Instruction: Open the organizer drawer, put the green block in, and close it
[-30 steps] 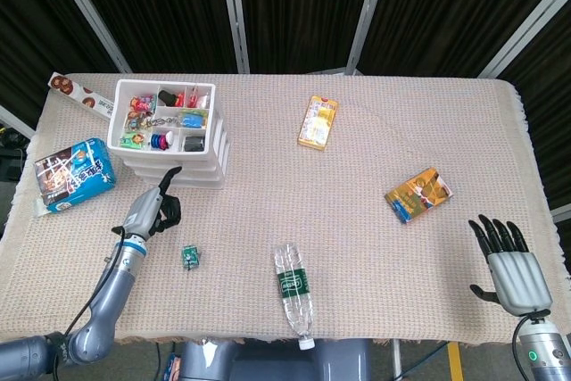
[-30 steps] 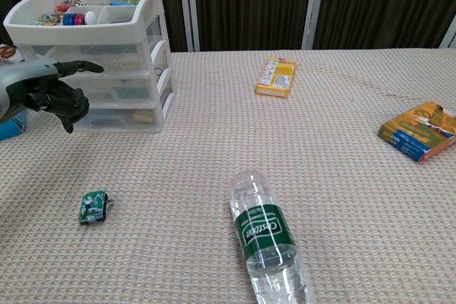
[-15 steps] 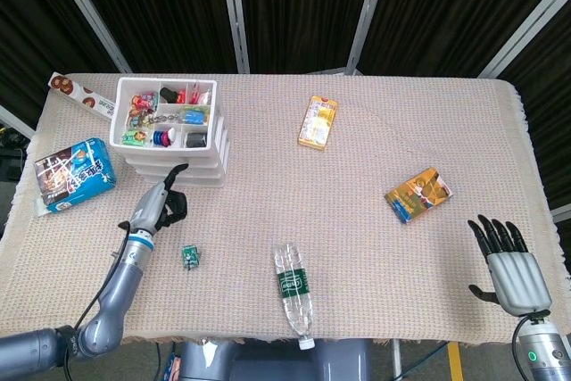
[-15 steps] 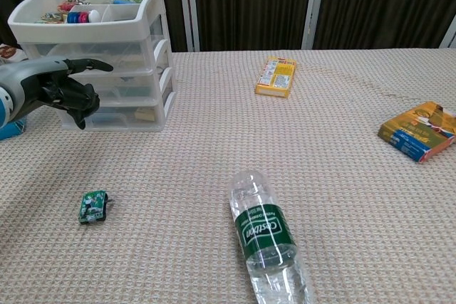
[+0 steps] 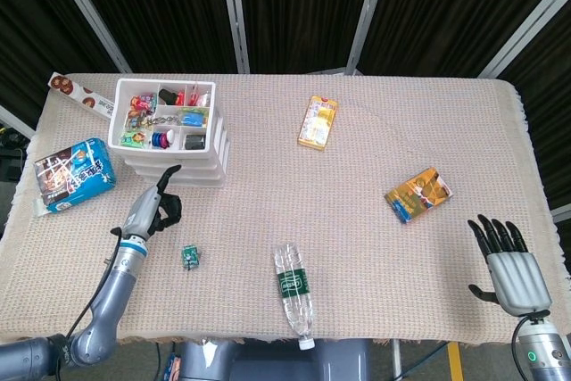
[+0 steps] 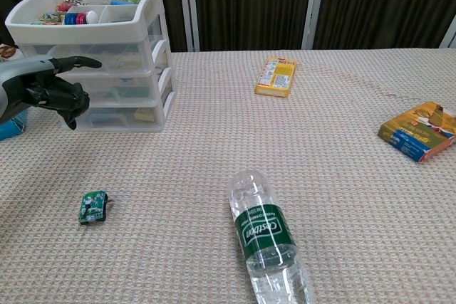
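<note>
The white organizer (image 5: 178, 176) (image 6: 122, 87) stands at the far left, its three drawers shut and its top tray full of small items. The small green block (image 5: 189, 256) (image 6: 92, 206) lies on the cloth in front of it, touching nothing. My left hand (image 5: 153, 206) (image 6: 44, 91) hovers between the block and the organizer. Most of its fingers are curled in, one points at the drawer fronts, and it holds nothing. My right hand (image 5: 510, 267) is at the near right edge with its fingers spread and empty; only the head view shows it.
A water bottle (image 5: 293, 290) (image 6: 267, 238) lies on its side near the front middle. A yellow box (image 5: 318, 121) (image 6: 276, 76) sits mid-table and an orange box (image 5: 418, 194) (image 6: 420, 132) to the right. A blue snack bag (image 5: 73, 174) and a cookie pack (image 5: 76, 91) lie left of the organizer.
My left hand edged toward the organizer's drawers, then drew back a little to the left. The block, the drawers and the right hand have not moved.
</note>
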### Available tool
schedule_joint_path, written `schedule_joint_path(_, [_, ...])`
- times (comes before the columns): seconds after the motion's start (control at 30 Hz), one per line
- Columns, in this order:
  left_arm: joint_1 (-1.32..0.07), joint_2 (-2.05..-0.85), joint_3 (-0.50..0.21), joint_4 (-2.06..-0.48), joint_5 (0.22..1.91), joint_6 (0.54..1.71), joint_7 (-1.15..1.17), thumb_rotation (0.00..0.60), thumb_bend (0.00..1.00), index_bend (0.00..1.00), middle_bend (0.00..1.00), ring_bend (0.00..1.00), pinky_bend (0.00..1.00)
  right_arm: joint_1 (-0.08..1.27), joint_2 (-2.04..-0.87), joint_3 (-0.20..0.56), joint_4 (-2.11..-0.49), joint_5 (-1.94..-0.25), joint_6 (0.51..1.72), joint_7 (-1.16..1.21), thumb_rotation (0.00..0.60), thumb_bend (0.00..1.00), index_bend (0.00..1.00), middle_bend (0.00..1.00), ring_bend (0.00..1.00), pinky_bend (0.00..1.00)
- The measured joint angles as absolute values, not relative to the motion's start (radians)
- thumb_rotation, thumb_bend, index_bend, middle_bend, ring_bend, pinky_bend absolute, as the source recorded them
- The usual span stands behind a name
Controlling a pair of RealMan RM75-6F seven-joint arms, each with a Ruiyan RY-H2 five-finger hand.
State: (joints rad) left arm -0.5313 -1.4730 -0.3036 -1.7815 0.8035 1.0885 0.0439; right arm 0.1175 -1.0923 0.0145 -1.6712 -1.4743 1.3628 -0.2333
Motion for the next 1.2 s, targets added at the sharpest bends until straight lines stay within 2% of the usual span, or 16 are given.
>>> schedule_joint_path(0.6, [-0.575,-1.497,-0.347,-1.746,0.679,1.036,0.037,0.600,0.80,0.09,0.78,0.70,0.53,0.117,-1.095,0.015,-1.670,-1.474,1.366,-0.235,0.600,0.00,0.05,0.00,0.00,0.00])
schedule_joint_path(0.8, [-0.587,-1.510,-0.381,-1.739,0.651,1.024,-0.006,0.600,0.83,0.22,0.82,0.72,0.53,0.117,-1.099,0.017,-1.669,-1.472,1.370,-0.243,0.600,0.00,0.05,0.00,0.00,0.00])
schedule_joint_path(0.93, [-0.583,-1.509,-0.391,-1.746,0.644,1.003,-0.042,0.600,0.86,0.34,0.83,0.73,0.53,0.117,-1.099,0.017,-1.670,-1.470,1.367,-0.245,0.600,0.00,0.05,0.00,0.00,0.00])
schedule_joint_path(1.2, [-0.553,-1.491,-0.372,-1.756,0.690,1.001,-0.087,0.600,0.87,0.38,0.84,0.73,0.53,0.117,-1.097,0.016,-1.673,-1.468,1.365,-0.247,0.600,0.00,0.05,0.00,0.00,0.00])
